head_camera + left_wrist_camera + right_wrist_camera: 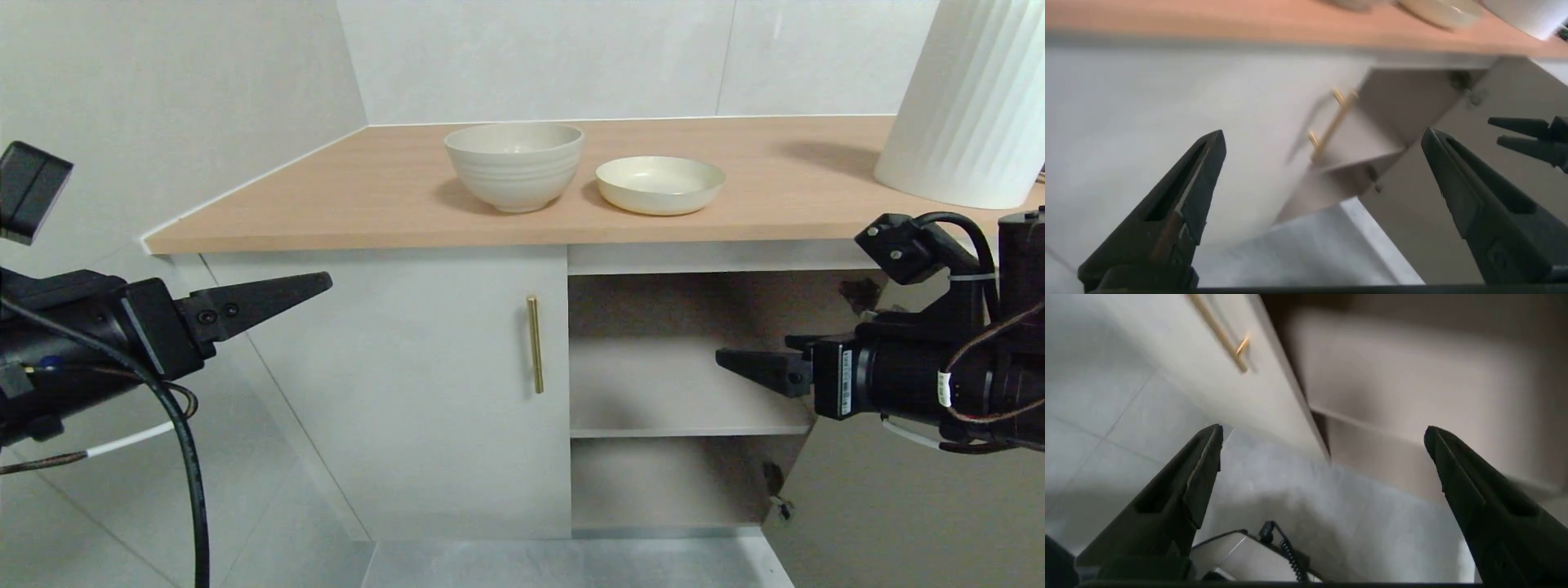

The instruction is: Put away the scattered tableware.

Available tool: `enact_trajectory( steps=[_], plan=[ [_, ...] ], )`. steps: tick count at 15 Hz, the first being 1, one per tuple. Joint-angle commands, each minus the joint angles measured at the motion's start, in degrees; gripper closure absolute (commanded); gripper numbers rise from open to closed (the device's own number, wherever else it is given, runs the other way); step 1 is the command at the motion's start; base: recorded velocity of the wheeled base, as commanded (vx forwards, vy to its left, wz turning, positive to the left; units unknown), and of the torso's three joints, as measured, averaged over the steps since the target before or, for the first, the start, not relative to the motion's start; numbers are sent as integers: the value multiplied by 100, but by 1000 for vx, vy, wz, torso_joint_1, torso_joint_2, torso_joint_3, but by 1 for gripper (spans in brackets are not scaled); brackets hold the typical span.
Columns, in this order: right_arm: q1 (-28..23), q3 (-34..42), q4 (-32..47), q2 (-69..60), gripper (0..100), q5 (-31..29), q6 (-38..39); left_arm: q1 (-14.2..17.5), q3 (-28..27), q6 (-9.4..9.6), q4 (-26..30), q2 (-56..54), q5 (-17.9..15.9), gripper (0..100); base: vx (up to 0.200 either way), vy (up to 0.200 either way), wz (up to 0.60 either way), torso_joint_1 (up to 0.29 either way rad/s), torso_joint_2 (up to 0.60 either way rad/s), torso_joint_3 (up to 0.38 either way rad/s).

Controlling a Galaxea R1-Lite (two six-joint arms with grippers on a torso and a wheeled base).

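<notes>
The head view's top edge crops the ribbed white container (963, 106); the left wrist view crops bowl (1354, 3) and plate (1445, 11).

I see a cream bowl (514, 167) with faint ridged bands and a glossy cream dish (660, 184). The counter (367, 196) is light tan wood grain. The cupboard door (392, 384) is plain off-white, its handle (535, 343) brass; the ribbed container (963, 106) is white.

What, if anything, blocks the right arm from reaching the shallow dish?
Probably nothing, so likely yes: the dish sits uncovered near the counter edge, with the open right end effector lower, before the open cupboard.
</notes>
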Motion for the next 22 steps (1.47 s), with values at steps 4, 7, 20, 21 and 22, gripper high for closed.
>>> enact_trajectory(
  steps=[4,7,20,21,22],
  plan=[
    [24,90,-12,-24,0,1,-124,-2,4,-3,-3,33,-1,0,200,0,0,0,2,0],
    [24,117,-47,-50,0,10,-150,-2,22,-3,-3,7,-10,0,0,0,0,0,0,0],
    [24,354,-460,-24,0,45,-484,-11,31,-12,-3,77,-19,0,0,0,0,54,-171,-126],
    [24,363,-451,-32,0,151,-484,-11,22,-12,-3,77,-19,0,0,0,0,149,-530,-281],
    [24,372,-451,-50,0,291,-484,-11,22,-21,-3,77,-19,0,0,0,0,159,-486,-290]
  ],
)
